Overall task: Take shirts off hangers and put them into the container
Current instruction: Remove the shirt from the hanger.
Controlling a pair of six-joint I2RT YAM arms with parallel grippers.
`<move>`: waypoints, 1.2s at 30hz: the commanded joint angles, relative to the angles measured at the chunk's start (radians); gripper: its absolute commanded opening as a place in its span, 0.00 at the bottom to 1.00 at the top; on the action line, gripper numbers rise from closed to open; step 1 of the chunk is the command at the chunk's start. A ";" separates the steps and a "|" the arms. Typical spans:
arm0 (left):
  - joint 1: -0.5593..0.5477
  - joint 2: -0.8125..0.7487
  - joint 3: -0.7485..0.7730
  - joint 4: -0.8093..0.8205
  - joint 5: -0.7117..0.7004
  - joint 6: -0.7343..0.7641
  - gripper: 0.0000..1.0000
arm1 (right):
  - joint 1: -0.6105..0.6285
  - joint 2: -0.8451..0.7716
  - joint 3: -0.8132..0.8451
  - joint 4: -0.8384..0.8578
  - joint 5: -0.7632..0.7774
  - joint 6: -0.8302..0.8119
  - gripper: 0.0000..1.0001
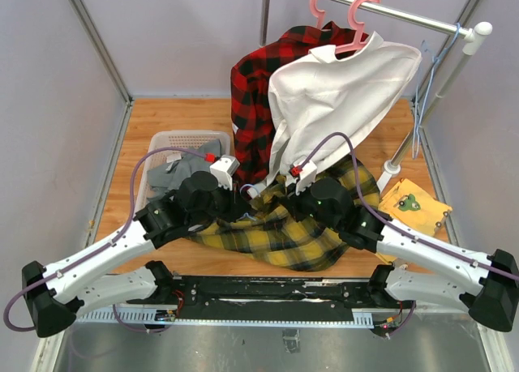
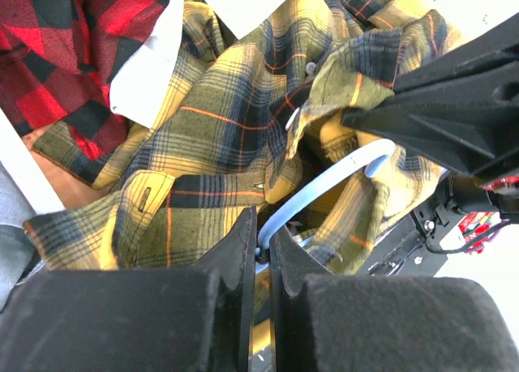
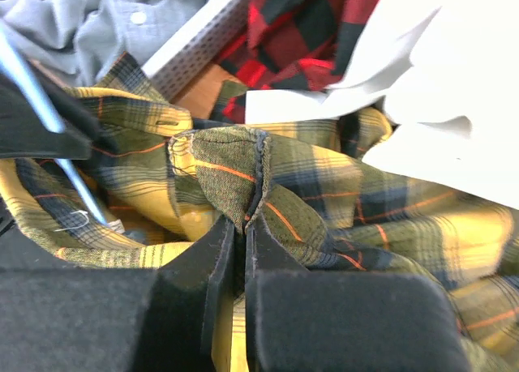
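Note:
The yellow-and-dark-green plaid shirt (image 1: 284, 230) lies crumpled on the table between my arms. A thin light-blue hanger (image 2: 324, 186) is still tangled in it, and my left gripper (image 2: 263, 226) is shut on that hanger's wire. My right gripper (image 3: 243, 218) is shut on a raised fold of the plaid shirt (image 3: 227, 165). In the top view the left gripper (image 1: 238, 198) and right gripper (image 1: 276, 203) nearly meet over the cloth. The red-and-black shirt (image 1: 251, 96) and white shirt (image 1: 340, 88) hang on pink hangers (image 1: 361, 19). The grey shirt (image 1: 174, 173) lies in the white basket (image 1: 162, 138).
A metal rail (image 1: 405, 14) crosses the back right, and a second light-blue hanger (image 1: 426, 88) hangs bare by its post. A flat yellow cloth (image 1: 413, 206) lies at the right. The basket's rim (image 3: 195, 32) runs just beyond the plaid shirt.

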 commanded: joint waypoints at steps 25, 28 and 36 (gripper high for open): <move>-0.008 -0.319 0.108 -0.189 -0.439 -0.035 0.01 | -0.032 -0.205 0.037 -0.472 0.500 0.024 0.01; -0.008 -0.321 0.107 -0.187 -0.441 -0.058 0.00 | -0.033 -0.196 0.050 -0.518 0.530 0.036 0.01; -0.008 -0.376 0.072 -0.114 -0.439 -0.077 0.00 | -0.091 -0.200 0.043 -0.564 0.451 0.047 0.01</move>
